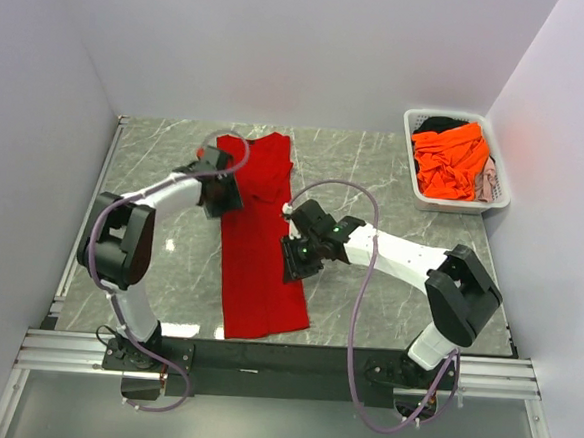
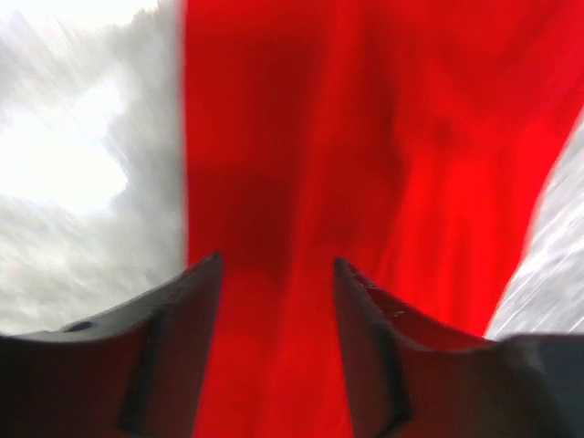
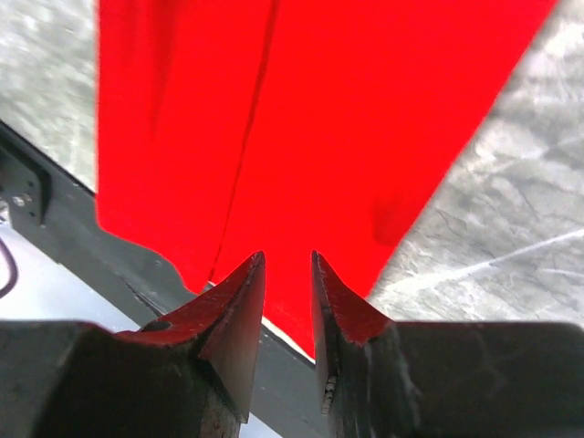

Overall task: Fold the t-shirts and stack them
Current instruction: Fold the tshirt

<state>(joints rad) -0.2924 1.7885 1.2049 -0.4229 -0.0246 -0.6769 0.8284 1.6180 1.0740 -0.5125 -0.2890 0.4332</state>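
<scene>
The red t-shirt [image 1: 259, 267], folded into a long strip, lies mid-frame on the table [image 1: 395, 186]. The left gripper [image 2: 276, 265] hovers over the shirt's upper left edge, fingers apart. The right gripper [image 3: 287, 260] is at its right edge, fingers narrowly apart.

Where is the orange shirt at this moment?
In the top view, the orange shirt lies on top in the white basket, at the far right corner of the table.

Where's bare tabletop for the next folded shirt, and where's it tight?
Widest bare marble: far side, between the red t-shirt and the basket. A narrower strip lies left of the shirt, partly under the left arm. Crowded: centre, with left gripper and right gripper at the shirt; near right, under the right arm.
</scene>
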